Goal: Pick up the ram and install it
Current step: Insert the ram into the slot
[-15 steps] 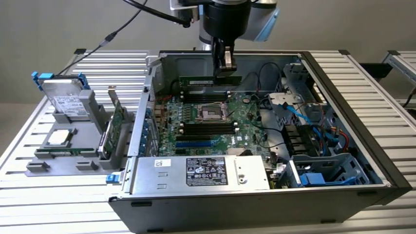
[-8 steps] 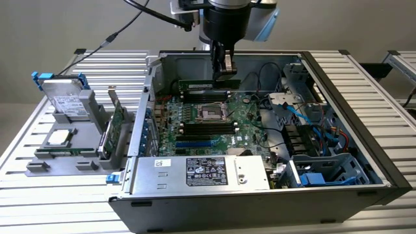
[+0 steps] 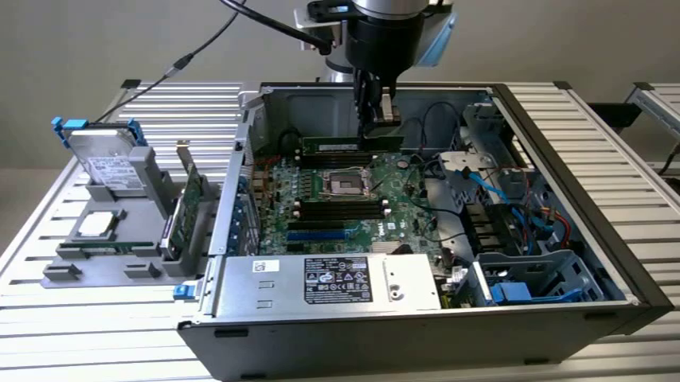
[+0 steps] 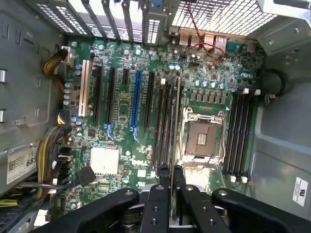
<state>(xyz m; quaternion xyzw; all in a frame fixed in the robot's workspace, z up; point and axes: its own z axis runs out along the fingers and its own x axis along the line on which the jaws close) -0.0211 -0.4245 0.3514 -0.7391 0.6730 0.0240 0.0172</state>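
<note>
Gripper (image 4: 171, 174) w/ ram (image 3: 351, 146), over mobo slots (image 4: 165, 121)

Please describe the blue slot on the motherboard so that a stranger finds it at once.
Inside the open computer case, look at the green motherboard. Between the square processor socket and the labelled metal box runs the blue slot; its long neighbours are black or white.

Black gripper (image 3: 377, 126), black fingers (image 4: 156, 206) dotted with screws, silver wrist (image 3: 388, 6), maybe pale-blue cap (image 3: 438, 44), black cable (image 3: 202, 41).
</note>
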